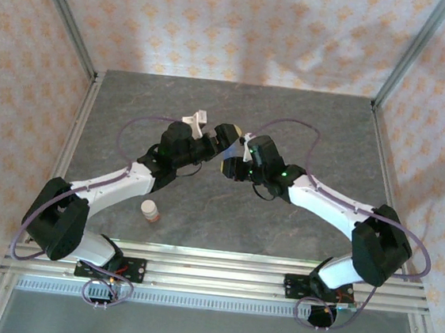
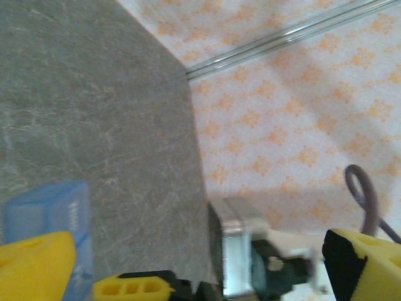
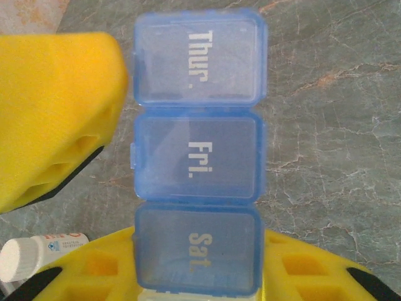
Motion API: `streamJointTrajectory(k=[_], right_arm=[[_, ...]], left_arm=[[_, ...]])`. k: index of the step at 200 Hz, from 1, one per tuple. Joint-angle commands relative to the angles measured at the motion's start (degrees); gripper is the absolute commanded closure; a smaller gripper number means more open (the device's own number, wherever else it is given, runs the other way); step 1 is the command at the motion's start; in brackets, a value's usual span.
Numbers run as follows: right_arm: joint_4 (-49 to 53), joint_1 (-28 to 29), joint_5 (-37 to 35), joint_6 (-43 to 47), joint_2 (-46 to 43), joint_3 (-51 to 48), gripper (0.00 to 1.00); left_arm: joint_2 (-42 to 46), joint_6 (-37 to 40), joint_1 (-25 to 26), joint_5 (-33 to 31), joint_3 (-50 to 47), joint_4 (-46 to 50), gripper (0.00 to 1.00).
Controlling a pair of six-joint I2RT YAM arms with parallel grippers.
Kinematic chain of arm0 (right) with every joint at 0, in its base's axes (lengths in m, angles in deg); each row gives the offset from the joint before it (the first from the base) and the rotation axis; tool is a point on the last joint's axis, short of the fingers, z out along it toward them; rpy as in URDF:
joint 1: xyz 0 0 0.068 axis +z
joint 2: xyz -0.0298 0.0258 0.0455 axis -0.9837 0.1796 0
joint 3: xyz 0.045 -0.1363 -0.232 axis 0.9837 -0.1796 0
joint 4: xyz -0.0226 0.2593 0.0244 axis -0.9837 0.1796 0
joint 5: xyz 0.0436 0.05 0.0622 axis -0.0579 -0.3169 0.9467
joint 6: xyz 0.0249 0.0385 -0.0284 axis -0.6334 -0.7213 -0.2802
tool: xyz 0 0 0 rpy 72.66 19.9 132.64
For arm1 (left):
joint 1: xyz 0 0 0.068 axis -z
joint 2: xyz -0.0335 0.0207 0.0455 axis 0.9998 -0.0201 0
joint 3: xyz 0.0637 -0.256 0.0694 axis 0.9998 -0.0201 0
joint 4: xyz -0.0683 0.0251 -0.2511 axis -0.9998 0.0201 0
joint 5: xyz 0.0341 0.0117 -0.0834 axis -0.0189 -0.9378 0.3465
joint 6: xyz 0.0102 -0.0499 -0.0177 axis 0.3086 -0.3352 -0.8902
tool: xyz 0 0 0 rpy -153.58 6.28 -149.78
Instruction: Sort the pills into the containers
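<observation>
The containers (image 3: 197,157) are a translucent blue strip of three joined compartments marked Thur., Fri. and Sat., all lids shut. My right gripper (image 3: 197,276) is shut on the Sat. end, a yellow finger on each side, and holds the strip above the grey table. In the top view both grippers meet over the table's middle, left gripper (image 1: 210,129) beside right gripper (image 1: 231,166). My left gripper (image 2: 200,269) stands open, its yellow fingers (image 2: 34,263) wide apart, one close beside the strip (image 2: 50,213). That finger (image 3: 56,113) looms left of the Thur. and Fri. lids. The pills are out of view.
A white-capped orange-brown bottle (image 1: 150,211) stands upright on the table (image 1: 307,120) near the front rail, left of centre; the right wrist view catches it (image 3: 37,254) too. Patterned walls and metal frame posts (image 1: 67,15) enclose the table.
</observation>
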Motion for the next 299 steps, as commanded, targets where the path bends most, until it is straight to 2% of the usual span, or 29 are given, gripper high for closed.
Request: streamJointTrajectory(k=[1,33,61,122,299], right_arm=[[-1.29,-0.08,-1.28,-0.75,0.76,-0.91,0.76],[-1.54,-0.08,-1.46,-0.85,0.81,-1.07,0.76],[-1.18,-0.08,-1.63,-0.61,0.55,-1.47,0.76],[-0.95,-0.08,-1.11,-0.99,-1.21,-1.28,0.76],[-2.64,-0.04,0.95,-1.9,-1.21,-2.04,0.76]], left_arm=[[2.5,-1.44,1.02,-0.62,2.32,-3.88,0.0],[4.66,-0.93,1.35,-3.59,1.47,-2.47,0.0],[6.13,1.44,1.02,-8.48,0.93,5.55,0.0],[3.2,2.96,0.92,-9.03,1.37,10.45,0.0],[-2.49,2.09,1.59,-7.45,5.47,6.71,0.0]])
